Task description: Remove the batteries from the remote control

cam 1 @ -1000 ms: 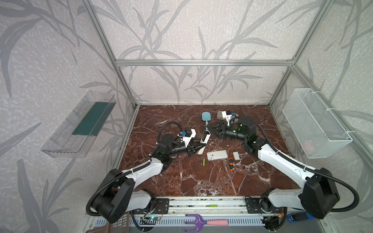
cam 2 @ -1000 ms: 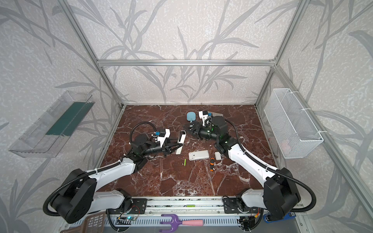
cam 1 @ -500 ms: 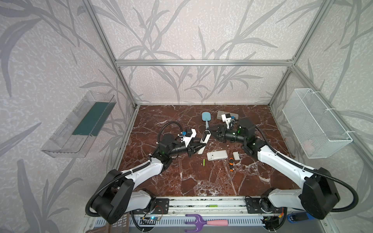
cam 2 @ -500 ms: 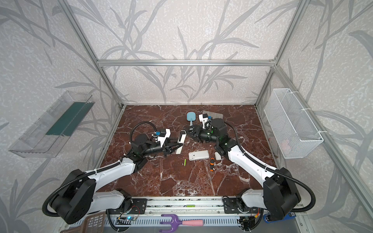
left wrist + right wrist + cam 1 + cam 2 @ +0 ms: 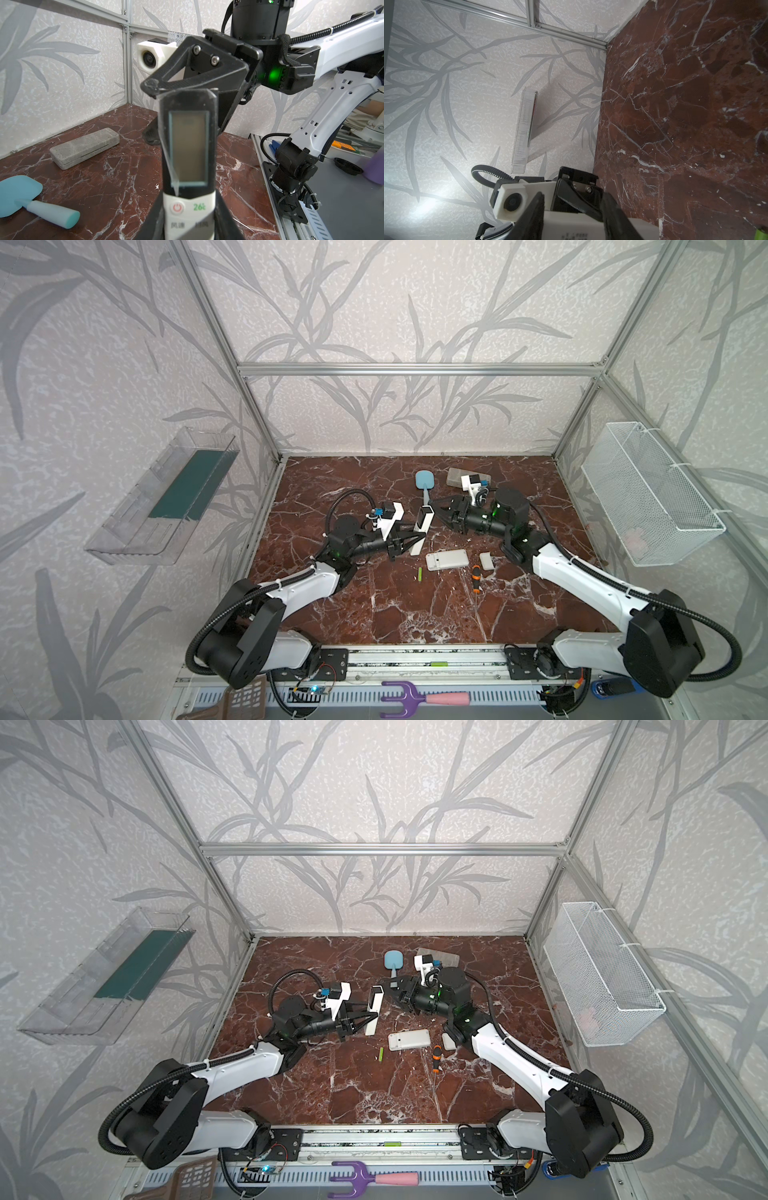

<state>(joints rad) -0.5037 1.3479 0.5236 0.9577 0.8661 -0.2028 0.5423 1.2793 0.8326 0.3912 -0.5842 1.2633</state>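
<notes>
Left gripper (image 5: pixel 409 538) clamped on white AC remote (image 5: pixel 424 517), tilted upright, frame centre. Right gripper (image 5: pixel 437 512) jaws apart, flanking remote's upper end; contact unclear. 1 battery (image 5: pixel 420 574) on marble, lower centre. Compartment unseen. Advice: hold remote rigid, pinch any remaining cell squarely.

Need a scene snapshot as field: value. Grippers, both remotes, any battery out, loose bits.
left gripper: shut on held remote, which stands steeply tilted, black end up
right gripper: at the held remote's black end, grip unclear
second remote: flat on the table
battery: one lime-green, loose on the table near the second remote
small white piece: beside the second remote
screwdriver: on the table, not held
</notes>
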